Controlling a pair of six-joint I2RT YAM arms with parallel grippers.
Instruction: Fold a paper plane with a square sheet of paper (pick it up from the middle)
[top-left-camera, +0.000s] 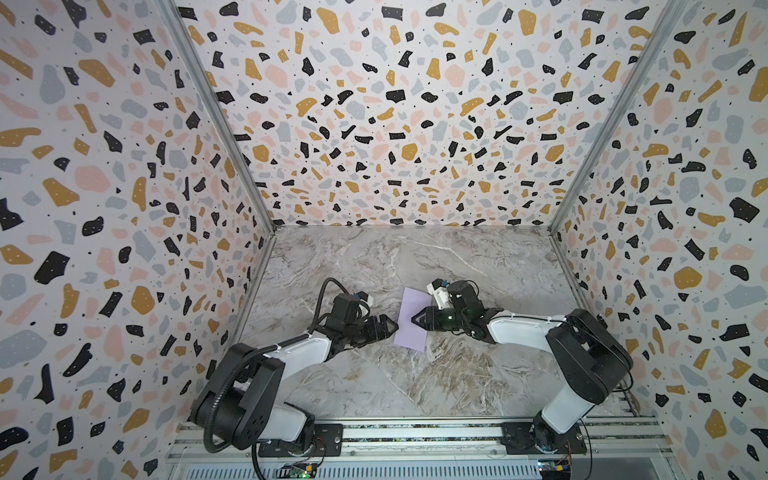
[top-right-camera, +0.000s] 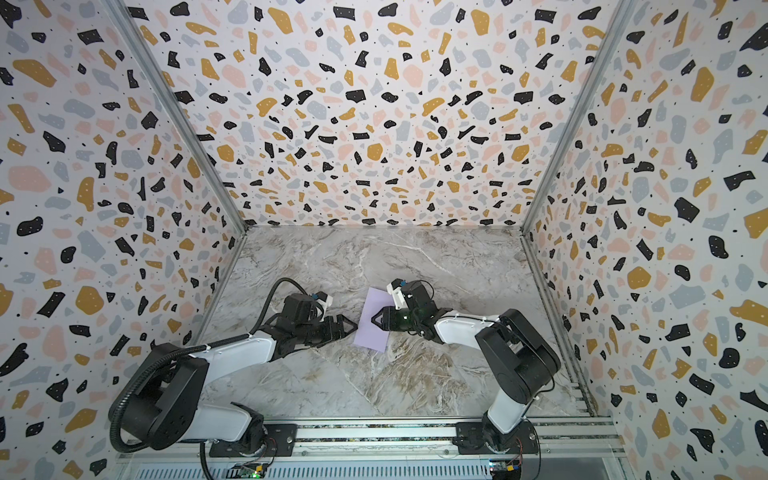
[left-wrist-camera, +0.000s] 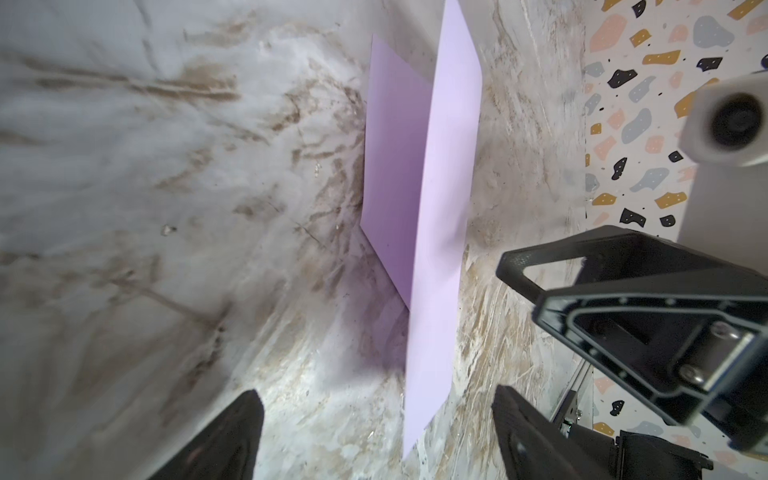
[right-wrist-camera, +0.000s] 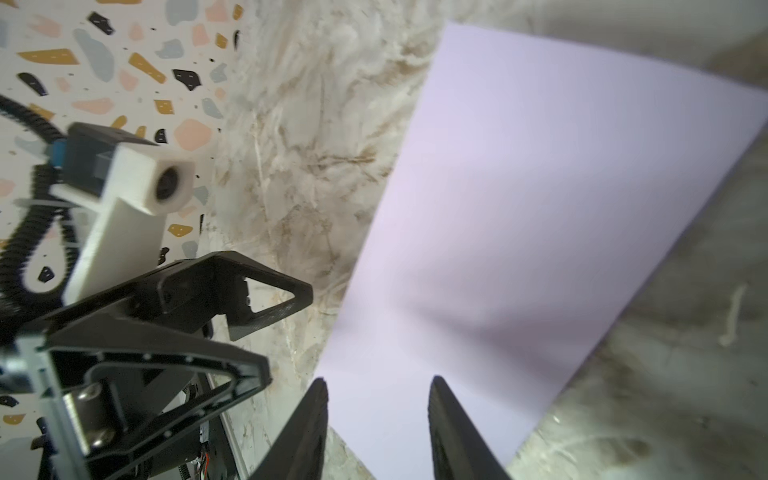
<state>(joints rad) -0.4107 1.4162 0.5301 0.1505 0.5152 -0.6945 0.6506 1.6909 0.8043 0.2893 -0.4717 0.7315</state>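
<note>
setting: a marble-look table (top-left-camera: 374, 257) boxed in by speckled walls (top-left-camera: 374, 104); two robot arms reach in from a rail (top-left-camera: 415, 432) at the near edge.
paper, place: the square sheet of paper (top-left-camera: 409, 338), plain pale lilac, is near the middle of the table, between the two grippers. in both top views it shows as a slanted patch, taller than wide, rather than a full square.
paper, shape: in the left wrist view the sheet (left-wrist-camera: 440, 208) is bent along a straight line into two panels, one bright and one in shade. how far it is folded i cannot tell.
left gripper: the left gripper (top-left-camera: 392, 326) sits low, just beside the sheet's left edge. its fingers are spread wide, and the sheet's near end shows in the gap, not pinched.
right gripper: the right gripper (top-left-camera: 415, 319) reaches over the sheet's right edge. its fingers stand partly apart, with lilac paper showing in the gap (right-wrist-camera: 376, 382). whether they touch the sheet i cannot tell.
</note>
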